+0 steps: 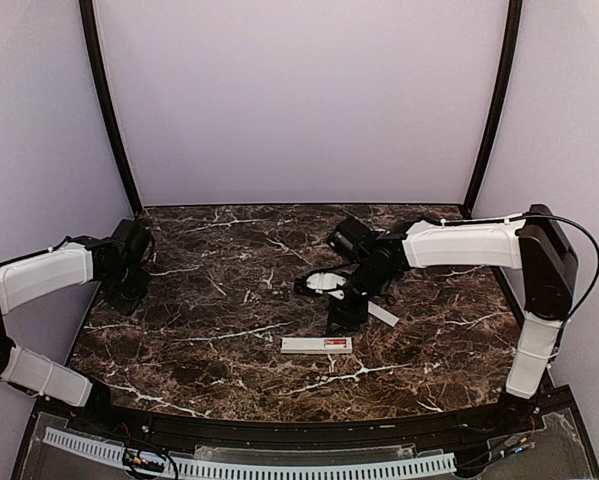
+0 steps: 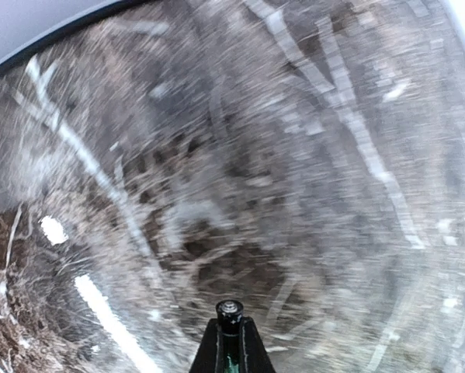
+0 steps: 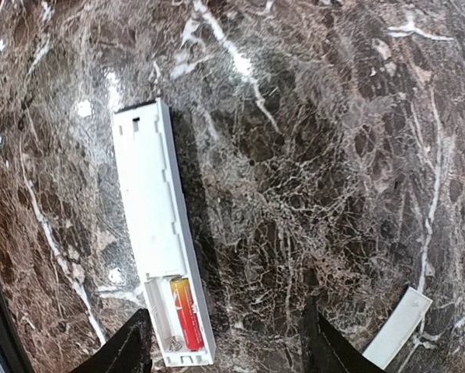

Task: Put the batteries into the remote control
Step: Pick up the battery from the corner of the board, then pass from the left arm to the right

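Hovering above the brown marble table (image 1: 199, 330), the right gripper (image 3: 226, 315) spreads its two dark fingers (image 3: 131, 350) wide apart and holds nothing. The white remote control (image 3: 154, 225) lies flat on the table, running away from the finger at the left of the wrist view, with its open compartment at the end nearest that finger. One red battery (image 3: 185, 315) sits lengthwise in the compartment, on the side facing the gap between the fingers. A thin white strip (image 3: 399, 326) lies on the table just outside the other finger, well apart from the remote control. From above, the left gripper (image 1: 127, 290) hangs near the table's left edge, far from the remote control. Its wrist view is blurred, but its fingers (image 2: 213, 350) appear closed on a battery.
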{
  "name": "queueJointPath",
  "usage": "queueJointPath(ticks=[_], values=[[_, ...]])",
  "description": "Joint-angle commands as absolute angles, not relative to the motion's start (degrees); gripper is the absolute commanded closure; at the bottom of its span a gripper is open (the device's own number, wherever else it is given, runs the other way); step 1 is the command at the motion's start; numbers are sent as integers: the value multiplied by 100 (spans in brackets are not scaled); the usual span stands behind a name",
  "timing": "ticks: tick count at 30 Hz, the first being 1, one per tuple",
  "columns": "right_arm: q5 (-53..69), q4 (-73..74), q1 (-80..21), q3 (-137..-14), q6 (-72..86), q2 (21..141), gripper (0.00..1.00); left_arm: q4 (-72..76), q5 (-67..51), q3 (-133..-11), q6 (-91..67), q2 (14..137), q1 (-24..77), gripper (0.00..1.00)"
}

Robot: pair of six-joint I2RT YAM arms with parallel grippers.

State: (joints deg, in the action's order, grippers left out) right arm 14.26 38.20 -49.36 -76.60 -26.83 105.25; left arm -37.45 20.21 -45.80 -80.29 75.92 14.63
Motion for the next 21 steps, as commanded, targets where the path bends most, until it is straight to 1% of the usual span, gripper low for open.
queueJointPath(ticks=[1,3,5,6,7,10,11,12,13,15,16,17,18,20,21], values=[[1624,3849,-4983,-7635,-3136,10573,39,-3590,2439,-4733,-7332,6943,1547,100],[1654,3850,-4979,-7673,-3166,10573,39,-3271,2466,-4685,-7046,6701,1668,100],[1631,3800,-4970,-7710,-3096,10507,40,-2676,2451,-4623,-6279,6489,1875,100],[1619,3732,-4966,-7708,-3040,10426,41,-2049,2425,-4548,-6009,6344,1966,100],[1612,3662,-4943,-7706,-2982,10345,41,-1640,2333,-4498,-5394,6270,2179,100],[1773,3392,-4828,-7717,-2578,9999,41,694,2038,-4121,-3877,5883,2722,100],[1938,3238,-4783,-7712,-2423,9846,41,1076,1909,-4069,-3156,5829,3021,100],[2125,3113,-4722,-7685,-2289,9693,41,1649,1791,-4045,-2817,5775,3167,100],[2350,2981,-4667,-7637,-2180,9439,41,1857,1651,-4062,-2236,5788,3385,100],[2733,2661,-4564,-7524,-1937,9040,41,2150,1008,-4197,-1537,5899,3571,100],[2856,2529,-4506,-7484,-1812,8835,41,2168,487,-4325,-1384,5947,3635,100],[2917,2399,-4460,-7466,-1657,8650,41,2169,252,-4378,-1108,6035,3672,100],[2908,2286,-4420,-7462,-1473,8483,41,2182,-328,-4461,-989,6067,3766,100],[2892,2050,-4334,-7466,-1018,8159,41,2278,-1028,-4525,-658,6111,3948,100],[2875,1954,-4307,-7489,-714,8021,41,2393,-1208,-4522,-435,6100,4022,100]])
